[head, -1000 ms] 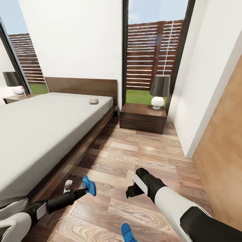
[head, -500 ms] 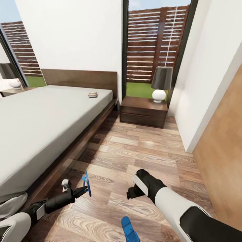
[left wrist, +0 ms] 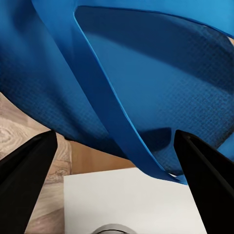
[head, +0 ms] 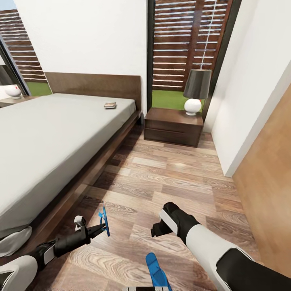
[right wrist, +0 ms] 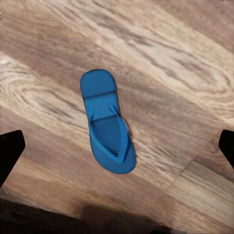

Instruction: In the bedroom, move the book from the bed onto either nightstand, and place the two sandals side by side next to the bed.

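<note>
Now the sandal step is in hand. One blue sandal (head: 104, 220) stands on edge, pinched in the closed left gripper (head: 98, 229) beside the bed (head: 48, 141). The other sandal (right wrist: 107, 127), flat with thin straps, lies on grainy wood floor (head: 169, 178) under the widely open, empty right gripper (head: 155, 231). Next it probably needs lowering beside its mate. The book (head: 110, 105) lies far ahead on the smooth grey mattress.

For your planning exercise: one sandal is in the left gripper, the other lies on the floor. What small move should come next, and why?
Probably lower the left gripper and set its sandal flat on the floor by the bed. It is held on edge above the boards, while the other sandal lies flat nearby.
</note>
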